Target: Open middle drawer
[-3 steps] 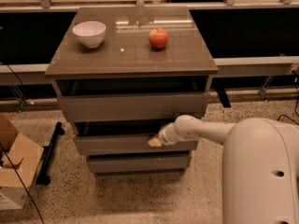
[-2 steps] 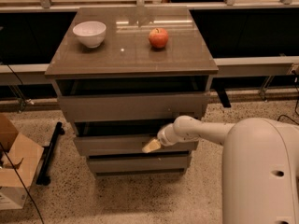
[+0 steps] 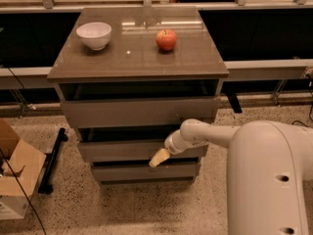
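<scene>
The middle drawer (image 3: 117, 151) is a flat grey-brown handleless front, the mid-sized of three in a low cabinet. A dark gap shows above its top edge, and it stands a little forward of the bottom drawer (image 3: 132, 172). My gripper (image 3: 159, 157), cream-coloured at the end of my white arm (image 3: 205, 133), is at the lower edge of the middle drawer front, right of centre, pointing down-left. The arm reaches in from the right.
The top drawer (image 3: 137, 112) is the tallest front, under the cabinet top (image 3: 137, 58). A white bowl (image 3: 94, 35) and a red apple (image 3: 166, 39) sit on that top. A cardboard box (image 3: 14, 180) and a black stand (image 3: 53, 160) are on the floor at the left. My white body (image 3: 269, 180) fills the lower right.
The gripper has slid slightly down and left along the middle drawer front. The drawers, bowl and apple have not visibly moved.
</scene>
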`<state>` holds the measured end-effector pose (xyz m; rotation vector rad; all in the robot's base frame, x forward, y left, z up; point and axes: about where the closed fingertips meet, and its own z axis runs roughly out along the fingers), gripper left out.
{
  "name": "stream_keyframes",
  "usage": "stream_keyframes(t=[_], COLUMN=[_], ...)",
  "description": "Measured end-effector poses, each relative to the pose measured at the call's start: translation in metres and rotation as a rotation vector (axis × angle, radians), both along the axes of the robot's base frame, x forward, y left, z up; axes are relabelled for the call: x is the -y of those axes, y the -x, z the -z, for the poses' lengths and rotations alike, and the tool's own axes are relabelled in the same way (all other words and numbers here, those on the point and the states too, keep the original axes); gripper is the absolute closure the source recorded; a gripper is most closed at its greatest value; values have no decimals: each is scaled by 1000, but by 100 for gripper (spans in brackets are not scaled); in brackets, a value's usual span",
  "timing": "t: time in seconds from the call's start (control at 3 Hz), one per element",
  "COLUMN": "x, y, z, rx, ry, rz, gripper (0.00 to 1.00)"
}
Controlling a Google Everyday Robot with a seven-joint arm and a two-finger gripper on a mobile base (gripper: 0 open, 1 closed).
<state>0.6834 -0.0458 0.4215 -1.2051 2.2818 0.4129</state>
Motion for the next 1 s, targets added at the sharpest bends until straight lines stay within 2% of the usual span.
stream_keyframes(t=[0.33,0.67,1.0], x=[7,11,11], y=[31,71,72], z=[8,16,11], rx=[-105,-226,-226], ry=[140,222,222], rz=[-174,-331,-331], gripper=[15,38,66])
